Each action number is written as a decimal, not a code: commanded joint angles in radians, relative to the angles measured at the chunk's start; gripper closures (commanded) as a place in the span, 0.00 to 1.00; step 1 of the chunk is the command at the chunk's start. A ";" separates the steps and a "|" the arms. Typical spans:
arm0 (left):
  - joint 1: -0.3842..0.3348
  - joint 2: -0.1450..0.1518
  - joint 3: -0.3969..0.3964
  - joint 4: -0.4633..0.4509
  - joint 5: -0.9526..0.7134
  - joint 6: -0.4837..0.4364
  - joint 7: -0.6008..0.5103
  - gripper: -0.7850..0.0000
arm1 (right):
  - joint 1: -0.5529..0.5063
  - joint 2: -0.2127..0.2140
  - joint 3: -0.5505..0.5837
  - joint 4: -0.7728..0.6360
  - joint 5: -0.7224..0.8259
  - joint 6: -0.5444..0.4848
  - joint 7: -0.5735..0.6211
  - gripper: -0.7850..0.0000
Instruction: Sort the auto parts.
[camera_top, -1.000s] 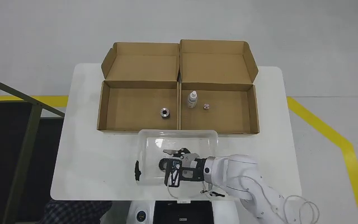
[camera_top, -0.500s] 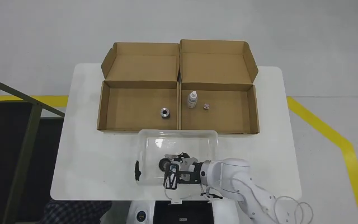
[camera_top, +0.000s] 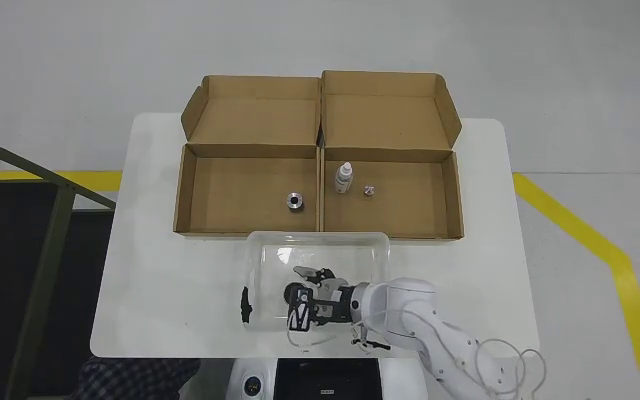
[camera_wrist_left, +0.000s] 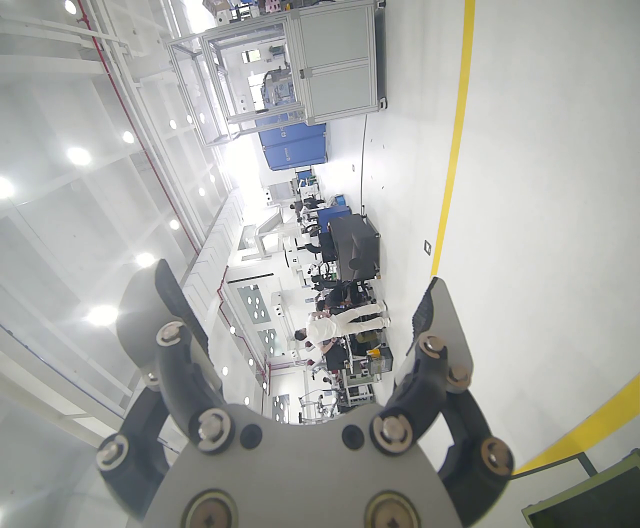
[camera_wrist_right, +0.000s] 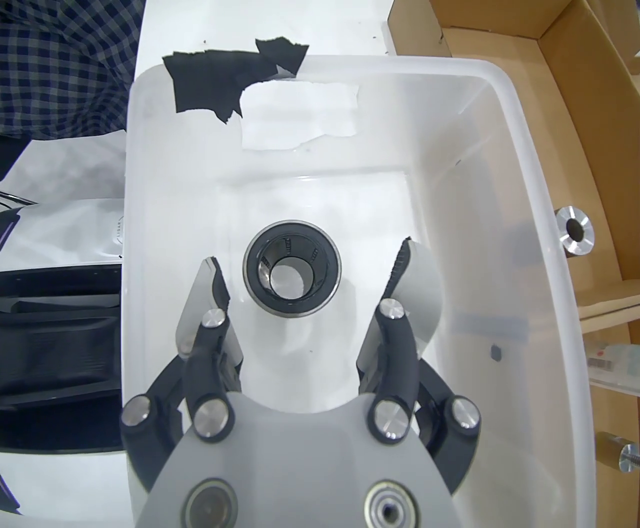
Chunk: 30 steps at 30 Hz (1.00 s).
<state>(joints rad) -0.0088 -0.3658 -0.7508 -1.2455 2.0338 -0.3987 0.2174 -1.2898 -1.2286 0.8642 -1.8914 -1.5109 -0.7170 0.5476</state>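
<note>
The right arm (camera_top: 430, 310) comes in over the near right corner of the table (camera_top: 150, 250). It bends at the elbow and lies low across the near edge, with its wrist pointing along the length of the bin (camera_top: 318, 236). The right gripper (camera_top: 300, 296) is down inside the bin with its fingers spread wide. In the right wrist view the right gripper (camera_wrist_right: 310, 260) has one fingertip on each side of the bearing (camera_wrist_right: 292, 267), with a gap showing between each pad and the bearing's wall, so nothing is held.

The bearing (camera_top: 293, 293) is a short black cylinder on the bin's floor, in the half of the bin towards the table's left. Its bore faces the wrist camera, and the white floor shows through it. Past it, on the bin's end wall (camera_wrist_right: 500, 200), is a torn patch of black tape (camera_wrist_right: 210, 85) with a white label (camera_wrist_right: 300, 115) just beside it.

Beyond the bin two open cardboard boxes sit side by side, touching, with their lids folded back. The left box (camera_top: 230, 195) holds a metal ring (camera_top: 294, 201) near its right wall. The right box (camera_top: 420, 200) holds a small white bottle (camera_top: 344, 178), upright by its left wall, and a small stud (camera_top: 369, 189) near the bottle, apart from it.

The left gripper (camera_wrist_left: 300, 287) points away from the table at the hall's ceiling and floor. Its fingers are spread and nothing is between them.
</note>
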 joint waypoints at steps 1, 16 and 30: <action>0.000 0.000 0.000 0.000 0.000 0.000 0.000 0.00 | 0.009 -0.002 -0.009 0.013 0.001 0.004 -0.001 0.27; 0.000 0.000 0.000 0.000 0.000 0.000 0.000 0.00 | 0.068 -0.015 -0.066 0.090 0.037 -0.004 -0.003 0.56; 0.000 0.000 0.000 0.000 0.000 0.000 0.000 0.00 | 0.068 -0.009 -0.051 0.064 0.091 -0.012 -0.043 1.00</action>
<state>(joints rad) -0.0088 -0.3658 -0.7508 -1.2455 2.0338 -0.3987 0.2174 -1.2200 -1.2386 0.8111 -1.8220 -1.4245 -0.7286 0.5079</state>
